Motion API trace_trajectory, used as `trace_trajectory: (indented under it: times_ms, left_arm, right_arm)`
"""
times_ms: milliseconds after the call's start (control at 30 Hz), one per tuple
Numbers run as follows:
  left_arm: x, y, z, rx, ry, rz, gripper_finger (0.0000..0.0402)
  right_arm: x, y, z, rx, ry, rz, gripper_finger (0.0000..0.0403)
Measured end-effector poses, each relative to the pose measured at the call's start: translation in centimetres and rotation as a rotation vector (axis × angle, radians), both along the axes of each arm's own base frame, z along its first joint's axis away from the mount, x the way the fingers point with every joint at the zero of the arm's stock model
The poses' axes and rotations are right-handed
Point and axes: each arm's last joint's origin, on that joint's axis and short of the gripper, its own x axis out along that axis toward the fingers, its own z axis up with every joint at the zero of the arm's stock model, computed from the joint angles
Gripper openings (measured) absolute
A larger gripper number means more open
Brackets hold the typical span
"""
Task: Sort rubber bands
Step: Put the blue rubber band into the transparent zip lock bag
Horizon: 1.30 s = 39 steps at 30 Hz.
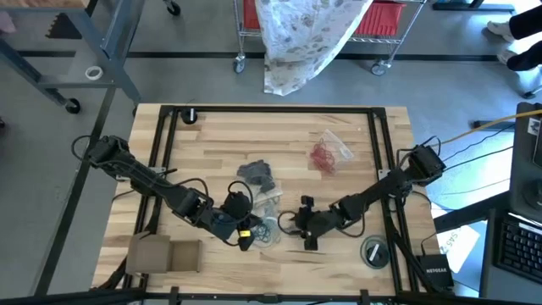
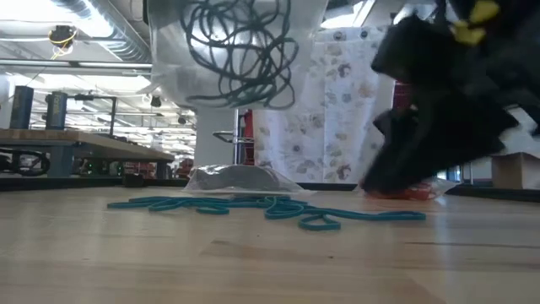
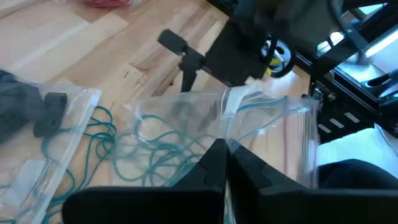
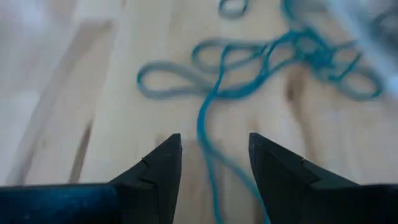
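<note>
Teal rubber bands (image 4: 214, 93) lie on the pale, light-brown planked wooden table (image 1: 212, 144), some inside a clear plastic bag (image 3: 261, 134). A second clear bag holds red bands (image 1: 323, 156) and a third holds dark grey bands (image 1: 257, 173). Both arms are black, and a brown cardboard box (image 1: 165, 254) lies near the left arm.

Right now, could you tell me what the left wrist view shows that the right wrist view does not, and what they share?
Only the left wrist view shows the left gripper shut on a clear plastic bag holding teal rubber bands, a second clear bag beside it, and red bands farther off. Only the right wrist view shows a loose teal band running between the open right gripper's fingers. Both show teal bands on the wooden table.
</note>
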Motion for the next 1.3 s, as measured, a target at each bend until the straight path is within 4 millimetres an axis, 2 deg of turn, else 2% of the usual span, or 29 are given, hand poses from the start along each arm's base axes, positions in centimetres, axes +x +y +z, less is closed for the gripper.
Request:
trace_trajectory:
  times_ms: [167,233,300,433,600,733,833,1000,1167,1300]
  left_arm:
    - [0.0,0.0,0.0,0.005,-0.001,0.005,0.0000]
    - [0.0,0.0,0.0,0.003,-0.005,0.006,0.0000]
    - [0.0,0.0,0.0,0.002,-0.006,0.006,0.0000]
    - [0.0,0.0,0.0,0.002,-0.005,0.007,0.0000]
    - [0.0,0.0,0.0,0.002,-0.004,0.007,0.0000]
    - [0.0,0.0,0.0,0.001,-0.003,0.008,0.0000]
    - [0.0,0.0,0.0,-0.004,-0.004,0.011,0.0000]
    - [0.1,-0.1,-0.2,-0.002,-0.004,0.017,0.0000]
    - [0.5,-0.1,-1.0,0.000,0.006,0.049,0.0000]
    - [0.9,0.1,-1.5,0.004,0.004,0.105,0.0000]
  right_arm:
    - [0.3,0.2,-1.8,0.006,0.025,-0.004,0.0176]
    - [0.4,0.2,-2.3,0.018,0.034,-0.039,0.0160]
    - [0.4,0.1,-2.6,0.027,0.057,-0.042,0.0123]
    - [0.2,0.0,-2.6,0.012,0.086,-0.036,0.0020]
    - [-0.5,0.6,-1.9,0.019,0.115,0.015,0.0006]
    - [-2.0,1.6,-0.6,0.003,0.131,0.061,0.0002]
    - [-3.1,2.4,1.1,-0.014,0.137,0.086,0.0001]
    - [-3.6,3.9,5.8,-0.058,0.072,0.082,0.0000]
    - [-3.5,5.2,11.4,-0.069,-0.023,0.093,0.0000]
    - [-2.9,6.0,14.9,-0.064,-0.067,0.113,0.0000]
